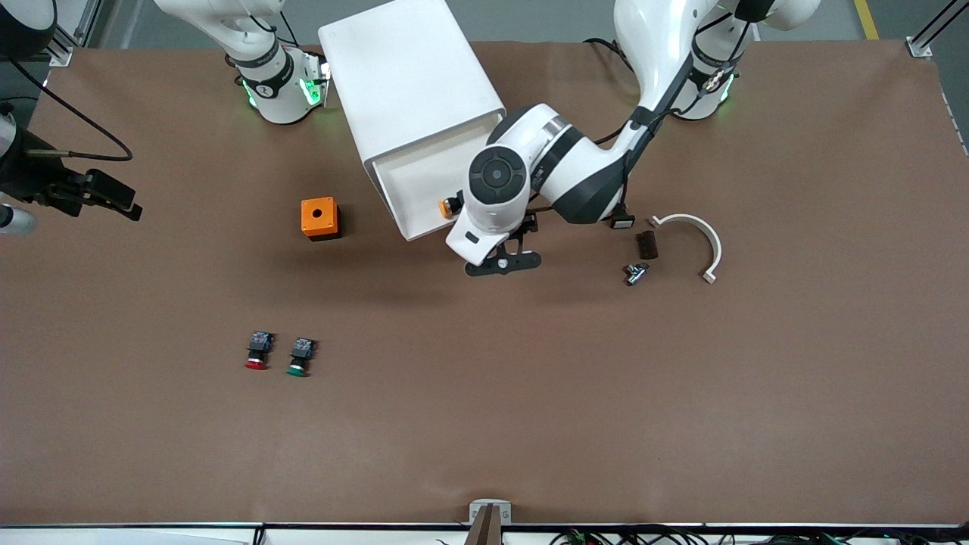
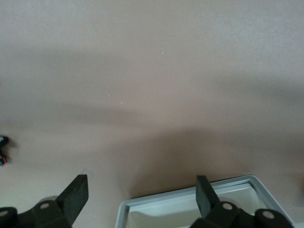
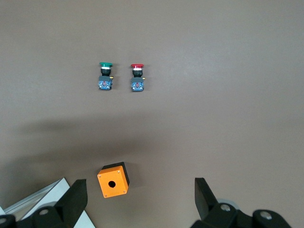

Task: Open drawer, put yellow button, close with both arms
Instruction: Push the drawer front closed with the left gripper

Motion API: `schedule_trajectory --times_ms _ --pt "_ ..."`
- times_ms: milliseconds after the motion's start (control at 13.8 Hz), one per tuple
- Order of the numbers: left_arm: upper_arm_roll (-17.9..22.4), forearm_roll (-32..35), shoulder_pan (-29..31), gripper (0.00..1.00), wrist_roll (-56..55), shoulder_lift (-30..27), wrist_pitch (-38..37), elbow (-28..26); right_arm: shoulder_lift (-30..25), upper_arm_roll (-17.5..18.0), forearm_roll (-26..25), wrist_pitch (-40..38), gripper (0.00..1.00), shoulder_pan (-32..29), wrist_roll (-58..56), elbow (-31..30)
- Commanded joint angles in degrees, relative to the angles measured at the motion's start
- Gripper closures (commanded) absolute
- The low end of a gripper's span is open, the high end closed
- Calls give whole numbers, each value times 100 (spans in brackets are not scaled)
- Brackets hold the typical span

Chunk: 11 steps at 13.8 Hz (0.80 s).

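Both hands gaped empty: left hand (image 1: 503, 263) over the open drawer (image 1: 412, 178) front, right hand (image 3: 137, 199) waiting. Yellow button (image 1: 451, 205) lay inside. Drawer probably light, slick plastic; push its front edge.

Evenly and brightly lit from overhead across the brown table (image 1: 484, 424); only soft, diffuse shadows. Broad pale shadow on the table just nearer the front camera than the white cabinet (image 1: 412, 98), stretching toward the orange box (image 1: 320, 218). Mild glare on the cabinet's top and on the glossy shell of the left arm (image 1: 530, 170); green glow at both arm bases. Sharp in the front view, slightly bowed at the edges. Washed-out and hazy in the left wrist view, soft banded shadows near the drawer (image 2: 190, 202) rim, left gripper (image 2: 142, 194) fingers blurred. Darker, crisper in the right wrist view; right gripper (image 3: 141, 197) fingers out of focus
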Motion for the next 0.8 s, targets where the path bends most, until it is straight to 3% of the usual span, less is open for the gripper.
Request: schedule_trajectory --times_ms 0,362,723 --pt "23 -233 -213 0 -387 -35 29 17 -81 134 -60 -26 0 -153 47 -1" --pt "-135 -269 -504 0 -1187 -35 -23 8 -81 134 -69 -52 0 -153 47 -1" --pt "-381 -849 -644 0 -1495 -9 -102 -19 -81 142 -86 -17 0 -118 38 -1"
